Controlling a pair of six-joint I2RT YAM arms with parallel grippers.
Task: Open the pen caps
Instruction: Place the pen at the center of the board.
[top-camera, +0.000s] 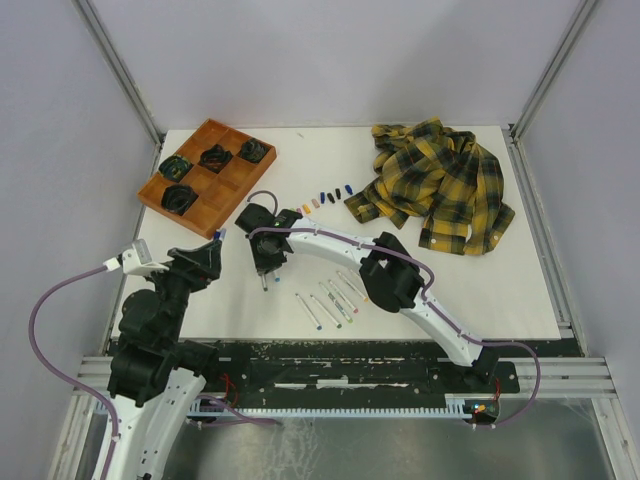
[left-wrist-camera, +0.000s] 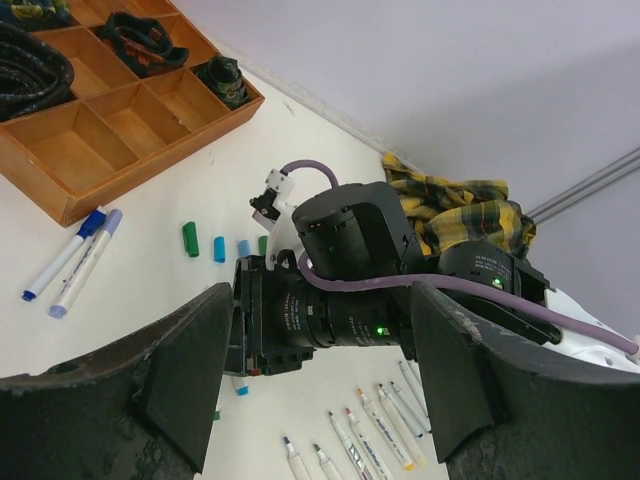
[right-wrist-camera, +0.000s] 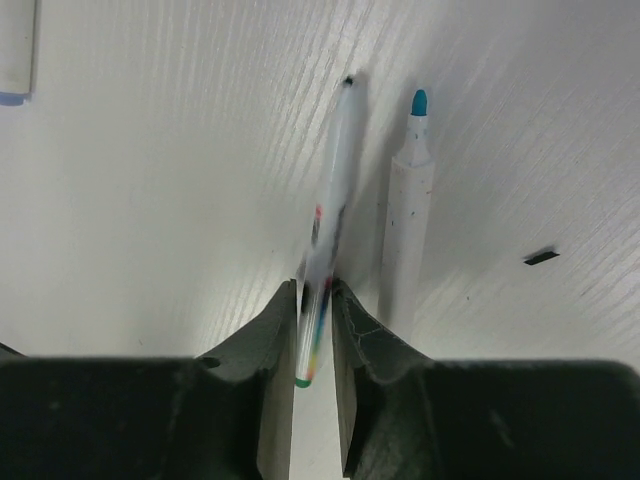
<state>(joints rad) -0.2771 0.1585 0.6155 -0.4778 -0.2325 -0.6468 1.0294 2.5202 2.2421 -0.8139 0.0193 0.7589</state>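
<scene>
My right gripper (right-wrist-camera: 315, 295) is letting go of a thin white plastic marker barrel (right-wrist-camera: 330, 190) near its back end. The jaws are opening on both of its sides, and its bare dark tip is pointing away over the white table (right-wrist-camera: 150, 200). Just beside it, a second white marker with a bare teal tip (right-wrist-camera: 405, 220) is lying flat. My left gripper (left-wrist-camera: 320, 385) is hanging wide open with nothing in it, toward the table's left edge.

The small stubby coloured plastic pen caps (top-camera: 325, 194) are lying loose in a row toward the far edge, between the compartmented wooden tray (top-camera: 172, 216) and the crumpled yellow plaid shirt (top-camera: 440, 185). I am judging them light, hard and slick, so they are likely to roll or pop away. I am therefore expecting to take each one across its short round sides while clamping the stiff barrel close to the cap. Two white markers with blue caps (left-wrist-camera: 85, 262) are lying by the tray's near corner.
</scene>
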